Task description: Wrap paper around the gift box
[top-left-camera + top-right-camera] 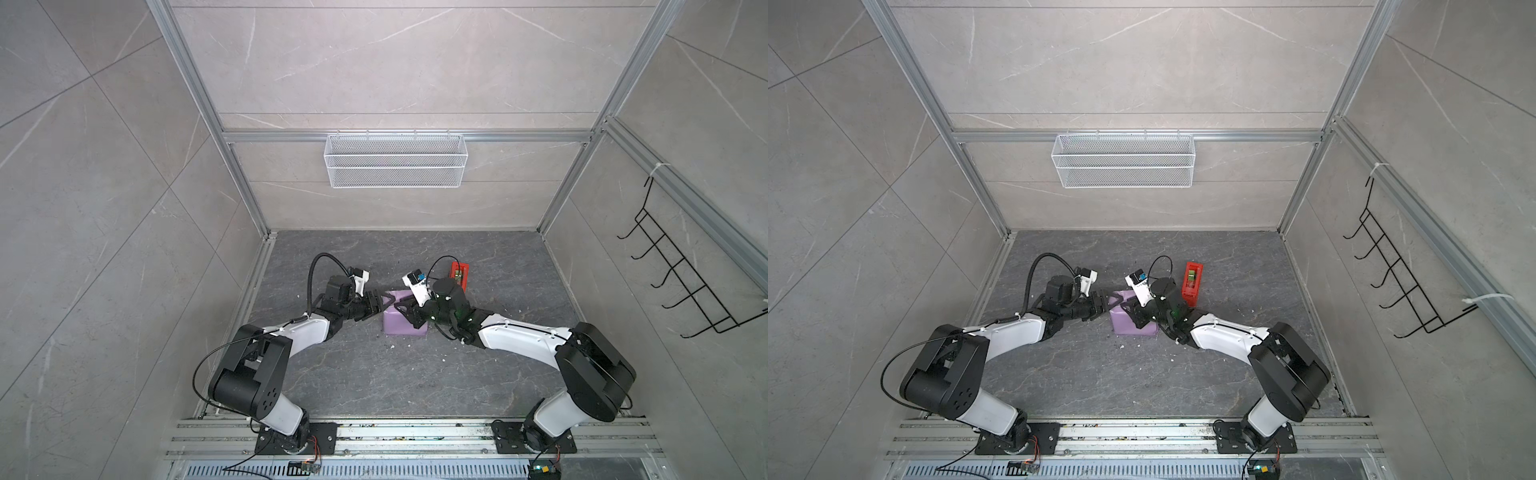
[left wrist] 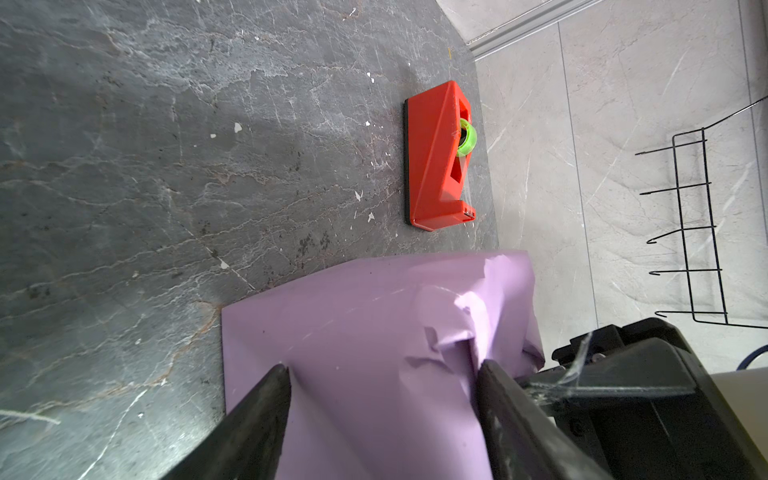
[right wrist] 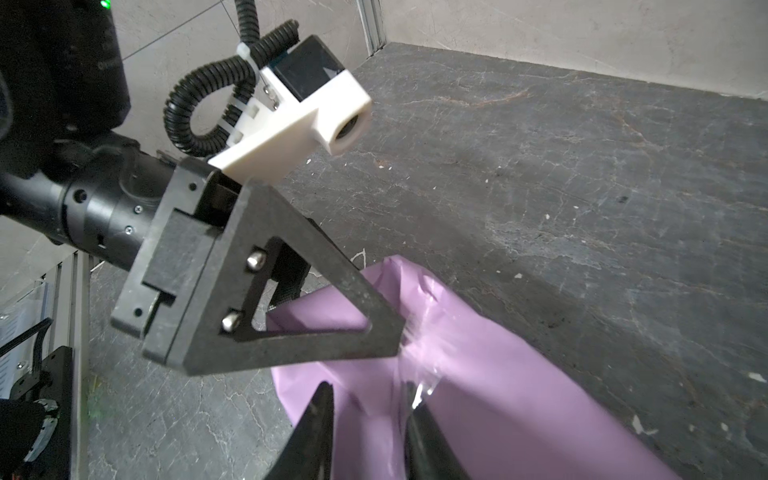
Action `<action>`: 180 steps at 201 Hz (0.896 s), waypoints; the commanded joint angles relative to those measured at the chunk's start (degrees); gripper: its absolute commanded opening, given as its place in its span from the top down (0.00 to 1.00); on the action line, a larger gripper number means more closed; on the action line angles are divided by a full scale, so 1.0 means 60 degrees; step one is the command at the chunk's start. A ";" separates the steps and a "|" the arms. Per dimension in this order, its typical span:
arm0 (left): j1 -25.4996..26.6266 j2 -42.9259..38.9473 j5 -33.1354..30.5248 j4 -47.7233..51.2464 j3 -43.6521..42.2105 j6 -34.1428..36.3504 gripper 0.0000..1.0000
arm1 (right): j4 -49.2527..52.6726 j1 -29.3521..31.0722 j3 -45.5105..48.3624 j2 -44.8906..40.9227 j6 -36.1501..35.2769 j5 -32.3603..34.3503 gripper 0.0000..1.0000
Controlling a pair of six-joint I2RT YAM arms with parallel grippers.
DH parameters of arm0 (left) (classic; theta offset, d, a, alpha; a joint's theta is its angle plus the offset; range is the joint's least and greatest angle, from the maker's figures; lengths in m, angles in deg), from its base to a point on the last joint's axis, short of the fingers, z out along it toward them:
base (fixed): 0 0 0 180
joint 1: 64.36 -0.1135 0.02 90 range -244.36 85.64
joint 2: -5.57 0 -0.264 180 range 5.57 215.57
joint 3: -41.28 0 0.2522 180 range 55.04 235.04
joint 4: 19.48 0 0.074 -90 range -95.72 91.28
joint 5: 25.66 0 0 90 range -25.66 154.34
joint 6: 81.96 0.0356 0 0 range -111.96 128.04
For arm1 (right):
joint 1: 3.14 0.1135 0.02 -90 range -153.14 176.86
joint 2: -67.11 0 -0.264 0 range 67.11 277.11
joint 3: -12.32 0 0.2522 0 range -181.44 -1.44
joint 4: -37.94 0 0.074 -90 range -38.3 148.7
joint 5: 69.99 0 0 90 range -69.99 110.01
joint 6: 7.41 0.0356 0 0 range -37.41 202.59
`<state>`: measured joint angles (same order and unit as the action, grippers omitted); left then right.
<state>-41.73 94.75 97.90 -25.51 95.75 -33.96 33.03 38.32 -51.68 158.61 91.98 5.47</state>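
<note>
Lilac paper (image 1: 392,324) forms a box-shaped parcel mid-table (image 1: 374,374), between both grippers.
Left wrist view only: left gripper (image 2: 382,370) jaws wide, straddling the crumpled end; clamping cannot be told. Right wrist view only: right gripper (image 3: 370,395) jaws slightly parted over the paper, clear tape strip (image 3: 419,386) at one finger.

Plain lilac purple paper (image 1: 399,324), red tape dispenser (image 2: 432,166) at two o'clock of it, lime-green tape roll (image 2: 467,139) inside, dark grey tabletop (image 1: 374,374) veined in pale white and rust, pale grey-beige walls (image 1: 374,62) with faint white veins, white mesh basket (image 1: 395,166) at twelve o'clock
</note>
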 commanded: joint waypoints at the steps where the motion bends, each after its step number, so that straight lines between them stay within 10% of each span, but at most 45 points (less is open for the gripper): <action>1: 0.0080 0.0297 -0.0203 0.1305 -0.0410 0.0306 0.29 | 0.1107 -0.0088 -0.0133 0.0133 0.0092 0.0124 0.68; 180: 0.0080 0.0311 -0.0187 0.1292 -0.0423 0.0321 0.30 | 0.1807 -0.0280 -0.1056 0.0322 -0.0270 0.0189 0.57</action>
<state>-41.73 94.75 97.90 -25.88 95.66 -33.96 41.46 37.79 -56.51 159.12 91.72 5.47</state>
